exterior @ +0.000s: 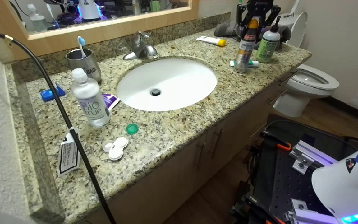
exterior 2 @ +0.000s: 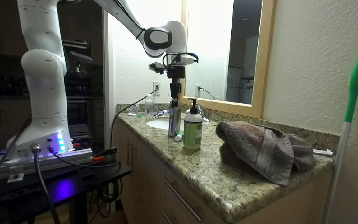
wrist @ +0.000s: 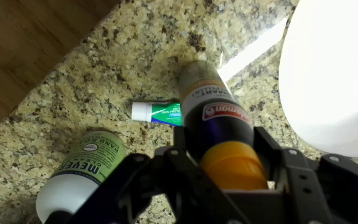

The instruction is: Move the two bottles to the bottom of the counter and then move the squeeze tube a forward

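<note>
The black gripper [wrist: 221, 138] has its fingers [wrist: 264, 140] part way apart, snug on two sides of the Coleman repellent bottle [wrist: 216, 124], high up near its orange cap. This bottle is slim, round, shiny and upright; it is hard to tell if its bottom touches the counter [exterior: 197, 118]. Speckled stone, tan with dark bits, lies between it and the counter's rounded front edge, so there is room that way. On the other side, the smooth white oval sink [exterior: 182, 81] curves close by. A small green, blue and white squeeze tube [wrist: 163, 112] lies flat just beside the bottle's foot, partly hidden by it. The Meyer's hand soap bottle [wrist: 93, 155] stands near the front edge, with a green label and a black pump. Past it, more stone runs to the counter's end corner, and a fluffy gray towel [exterior 2: 256, 149] sits bunched near the wall [exterior 2: 303, 87]. A white tube with a yellow cap [exterior: 209, 40] lies flat too
</note>
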{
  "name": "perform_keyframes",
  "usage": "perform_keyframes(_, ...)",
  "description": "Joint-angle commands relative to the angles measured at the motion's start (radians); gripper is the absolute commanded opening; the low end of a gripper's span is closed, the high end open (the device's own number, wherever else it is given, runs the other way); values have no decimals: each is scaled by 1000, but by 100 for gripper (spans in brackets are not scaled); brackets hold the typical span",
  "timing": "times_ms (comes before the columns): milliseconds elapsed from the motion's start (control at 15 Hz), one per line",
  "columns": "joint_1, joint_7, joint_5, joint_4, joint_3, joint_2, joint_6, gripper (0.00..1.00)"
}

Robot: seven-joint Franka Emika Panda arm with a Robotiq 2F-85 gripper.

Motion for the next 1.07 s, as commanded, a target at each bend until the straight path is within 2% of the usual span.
perform_keyframes(0, 9, 0, -24, -33, -9, 7, 74, 31)
perform_keyframes(67, 8, 19, -46, -36, -7, 10, 88, 81)
perform_keyframes(133, 8, 25, -58, -40, -6, 12, 98, 81)
perform_keyframes(333, 10, 52, -91, -47, -4, 11, 114, 99)
perform_keyframes(400, 13, 56, -100, -41, -2, 4, 104, 100)
perform_keyframes(733, 24, 101, -148, 31, 13, -65, 2, 100)
perform_keyframes(867, 21, 152, -176, 112, 24, -83, -67, 100)
perform_keyframes(1000, 22, 206, -179, 239, 38, -61, -171, 100)
